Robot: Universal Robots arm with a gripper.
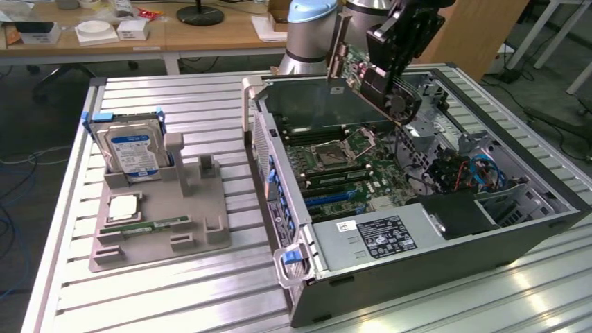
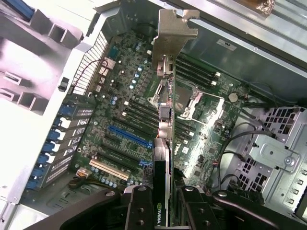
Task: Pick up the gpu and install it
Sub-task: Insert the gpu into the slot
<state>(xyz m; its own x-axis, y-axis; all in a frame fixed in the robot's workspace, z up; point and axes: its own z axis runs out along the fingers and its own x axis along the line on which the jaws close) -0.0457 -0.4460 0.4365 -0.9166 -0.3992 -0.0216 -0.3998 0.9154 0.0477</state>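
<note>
Pinching the gpu (image 2: 164, 143) edge-on between partly closed fingers, the gripper (image 2: 163, 196) is holding the card above the open computer case (image 1: 444, 229), over the motherboard (image 2: 129, 120). The arm (image 1: 315, 28) is leaning in from behind the case. The case is lying on a slatted metal table (image 1: 166, 291), with a grey holder (image 1: 176, 215) carrying a hard drive (image 1: 132, 152) sitting beside the case and a wooden desk (image 1: 204, 38) standing beyond it.

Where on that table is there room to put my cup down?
Bare slats lie on the near side of the grey holder, behind it by the far edge, and on the strip between holder and case. Inside the case is crowded: the hand holds the gpu over the board.
</note>
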